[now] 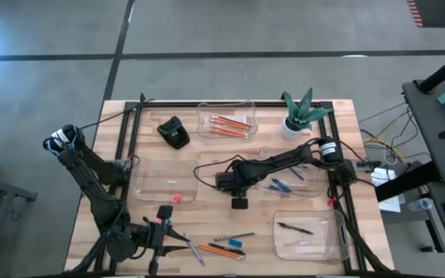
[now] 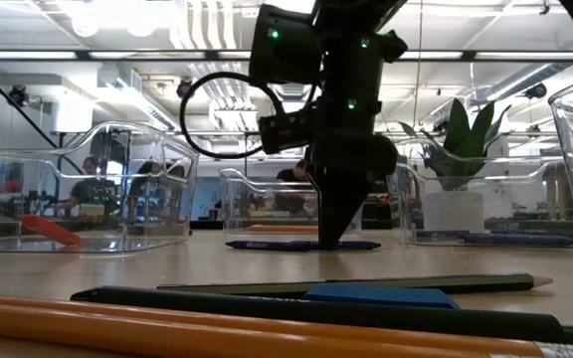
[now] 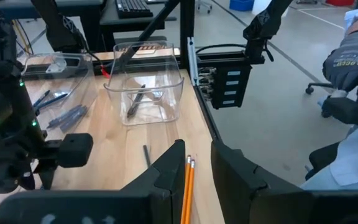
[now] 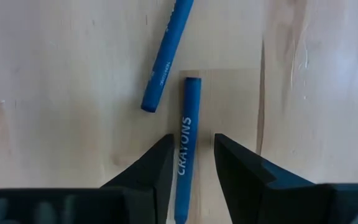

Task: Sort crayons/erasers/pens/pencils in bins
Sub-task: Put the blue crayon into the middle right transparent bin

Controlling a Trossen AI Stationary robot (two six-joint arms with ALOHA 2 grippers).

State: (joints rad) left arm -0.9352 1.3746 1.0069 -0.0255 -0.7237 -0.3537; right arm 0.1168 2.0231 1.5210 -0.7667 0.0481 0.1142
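While the right claw (image 4: 191, 165) straddles a blue crayon (image 4: 187, 134) lying on the wooden desk (image 4: 61, 56), fingers parted and not yet clenched, it should close squarely mid-stick (a second crayon (image 4: 165, 59) lies just beside). The left claw (image 3: 194, 168) hovers released above two pencils (image 3: 187, 190); an open workshop lies beyond.

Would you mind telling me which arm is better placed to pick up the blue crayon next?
The right. Its pincer is open, straddling the blue crayon on the table. The left pincer sits at the front edge, far from it.
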